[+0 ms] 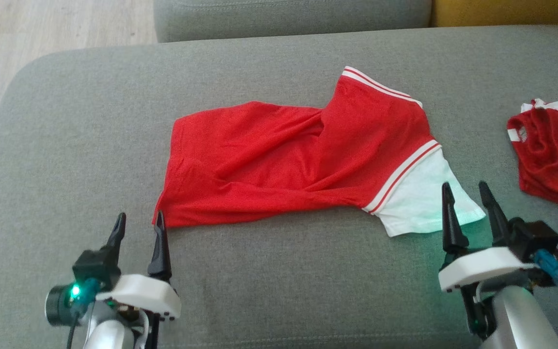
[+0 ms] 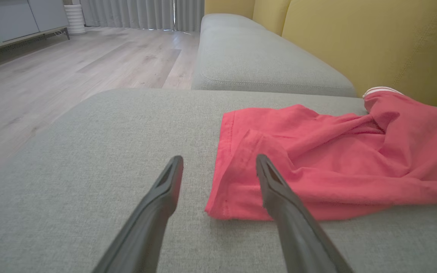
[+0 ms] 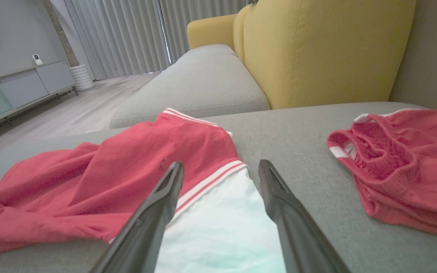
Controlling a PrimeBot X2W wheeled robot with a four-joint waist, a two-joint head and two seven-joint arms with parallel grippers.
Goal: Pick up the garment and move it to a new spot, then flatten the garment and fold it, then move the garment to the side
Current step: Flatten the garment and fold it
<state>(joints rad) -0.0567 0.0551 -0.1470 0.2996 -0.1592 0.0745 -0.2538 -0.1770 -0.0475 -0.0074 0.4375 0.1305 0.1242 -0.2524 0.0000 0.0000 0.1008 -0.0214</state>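
Red garment (image 1: 279, 160) with white striped trim, white panel at right end: spread rumpled, lying mid-cushion.

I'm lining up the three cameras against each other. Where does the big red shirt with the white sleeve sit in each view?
Head view: the red shirt lies at the centre, its white sleeve at lower right.
Left wrist view: the shirt covers the right half.
Right wrist view: the shirt is at lower left, the sleeve at bottom centre.
Shared landmark: the striped band at the shirt's far end.
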